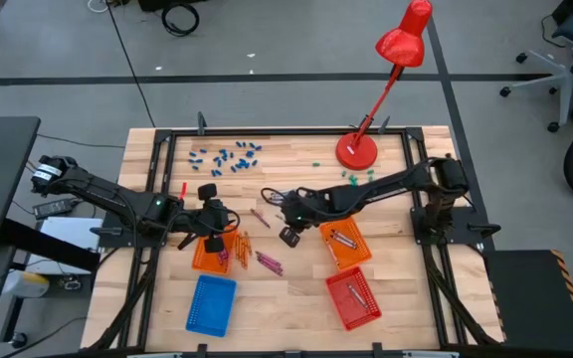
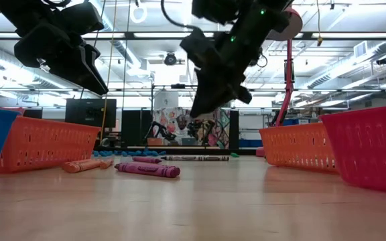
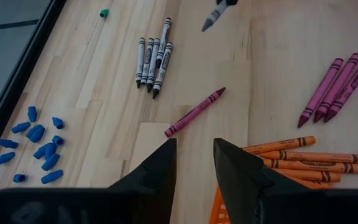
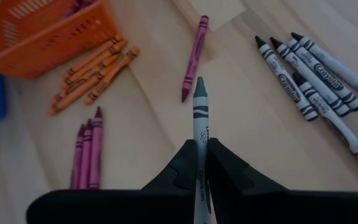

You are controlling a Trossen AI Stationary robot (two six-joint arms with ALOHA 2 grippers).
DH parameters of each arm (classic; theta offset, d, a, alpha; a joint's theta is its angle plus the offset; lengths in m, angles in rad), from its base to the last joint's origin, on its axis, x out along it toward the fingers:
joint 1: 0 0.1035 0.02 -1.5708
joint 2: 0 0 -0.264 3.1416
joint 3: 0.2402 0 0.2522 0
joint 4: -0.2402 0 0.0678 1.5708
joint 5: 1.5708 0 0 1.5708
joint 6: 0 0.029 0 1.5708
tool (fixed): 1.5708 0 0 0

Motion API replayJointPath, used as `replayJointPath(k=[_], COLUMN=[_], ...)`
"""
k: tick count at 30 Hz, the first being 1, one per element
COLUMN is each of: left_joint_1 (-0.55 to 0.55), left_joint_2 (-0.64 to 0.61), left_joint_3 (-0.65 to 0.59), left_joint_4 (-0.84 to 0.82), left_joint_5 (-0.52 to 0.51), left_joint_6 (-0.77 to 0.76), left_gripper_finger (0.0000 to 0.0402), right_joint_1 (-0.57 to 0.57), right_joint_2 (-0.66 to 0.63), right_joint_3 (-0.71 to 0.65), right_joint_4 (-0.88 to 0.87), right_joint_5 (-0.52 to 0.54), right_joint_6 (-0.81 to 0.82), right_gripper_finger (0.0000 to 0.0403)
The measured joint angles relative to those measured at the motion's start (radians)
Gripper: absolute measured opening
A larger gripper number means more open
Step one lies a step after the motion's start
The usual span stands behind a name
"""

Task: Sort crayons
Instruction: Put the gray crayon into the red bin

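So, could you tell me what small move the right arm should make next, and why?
Probably carry it toward the orange mesh basket on its own side and release there. The right gripper has its jaws shut on a grey paper-wrapped crayon, lifted clear of the wooden table, and that basket already holds similar crayons.

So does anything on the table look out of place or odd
Nothing looks damaged. One magenta crayon lies alone, angled, apart from the magenta group. Small blue bits lie scattered near the table's far edge. The right tool grips a grey crayon.
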Motion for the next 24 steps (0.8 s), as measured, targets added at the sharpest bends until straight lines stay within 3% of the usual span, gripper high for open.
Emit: replayJointPath(k=[24], left_joint_1=[0.0], left_joint_2=[0.0], left_joint_3=[0.0], left_joint_4=[0.0], left_joint_5=[0.0], left_joint_6=[-0.009], left_gripper_finger=[0.0117], right_joint_1=[0.116], right_joint_2=[-0.128], right_joint_3=[0.001], right_joint_4=[-0.146], right_joint_5=[-0.014], right_joint_6=[0.06], right_gripper_finger=[0.0032])
